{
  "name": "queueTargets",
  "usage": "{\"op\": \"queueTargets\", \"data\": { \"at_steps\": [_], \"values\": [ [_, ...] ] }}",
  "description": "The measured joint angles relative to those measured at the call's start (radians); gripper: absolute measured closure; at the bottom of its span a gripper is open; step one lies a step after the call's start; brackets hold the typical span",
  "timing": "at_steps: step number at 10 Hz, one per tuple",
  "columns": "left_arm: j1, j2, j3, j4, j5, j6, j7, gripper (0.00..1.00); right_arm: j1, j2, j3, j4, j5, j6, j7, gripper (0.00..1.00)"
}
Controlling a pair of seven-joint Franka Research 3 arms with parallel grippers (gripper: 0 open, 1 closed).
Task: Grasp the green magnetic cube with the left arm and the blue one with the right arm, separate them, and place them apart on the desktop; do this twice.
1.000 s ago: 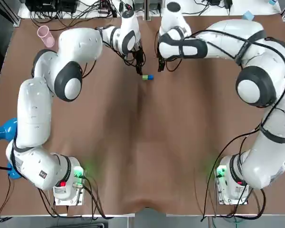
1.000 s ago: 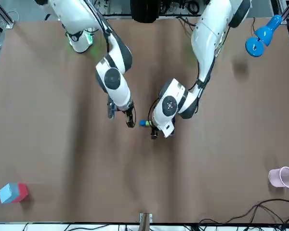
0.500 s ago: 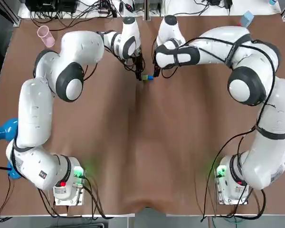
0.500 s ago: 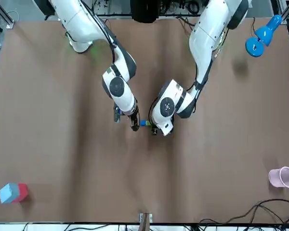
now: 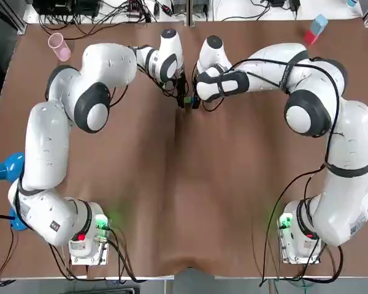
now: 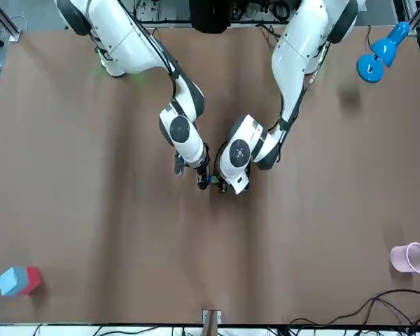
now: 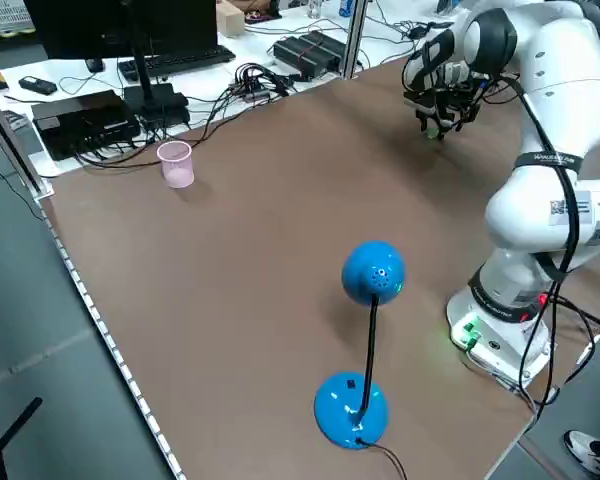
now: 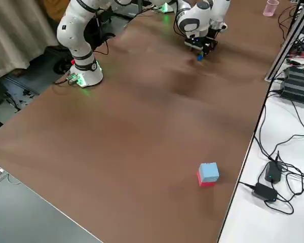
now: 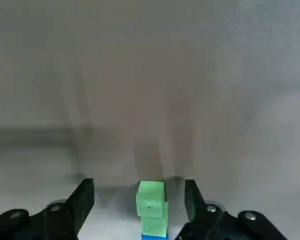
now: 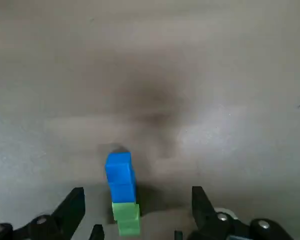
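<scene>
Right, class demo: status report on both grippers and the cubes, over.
Left gripper open, straddling green cube. Right gripper open, straddling blue cube. Cubes joined, not yet gripped. Pink cup far off, no obstruction.

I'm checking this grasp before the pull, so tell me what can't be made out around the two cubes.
Left wrist view: the blue cube is cut off by the picture's edge, beyond the green cube.
Top view: the left gripper and right gripper cover most of both cubes.
Front view: the cubes, wedged between both grippers, are too small to show their join.
Left side view: the left gripper hides the cubes.
</scene>
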Motion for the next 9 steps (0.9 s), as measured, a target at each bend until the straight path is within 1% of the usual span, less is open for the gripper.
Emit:
{"op": "queueTargets", "data": {
  "at_steps": [1,3,5,6,7,8,9],
  "values": [
    [-0.004,0.0,0.002,-0.007,0.0,0.004,-0.003,0.22,0.001,0.004,0.0,0.001,0.002,0.004,0.004,0.08],
    [-0.007,0.002,0.002,-0.01,0.0,0.013,-0.007,0.34,0.003,0.022,0.0,0.005,0.037,0.051,0.007,0.1],
    [-0.008,0.002,0.003,-0.009,0.0,0.024,-0.008,0.49,0.008,0.041,0.0,0.018,0.054,0.071,0.013,0.11],
    [-0.008,0.002,0.004,-0.009,0.0,0.03,-0.008,0.67,0.014,0.05,0.0,0.027,0.054,0.078,0.022,0.14],
    [-0.008,0.002,0.004,-0.009,0.0,0.031,-0.008,0.73,0.02,0.054,0.0,0.03,0.054,0.088,0.029,0.15],
    [-0.008,0.002,0.004,-0.009,0.0,0.031,-0.008,0.77,0.022,0.057,0.0,0.031,0.054,0.09,0.03,0.23],
    [-0.008,0.002,0.004,-0.009,0.0,0.031,-0.008,0.77,0.023,0.059,0.0,0.032,0.054,0.091,0.031,0.28]
  ]
}}
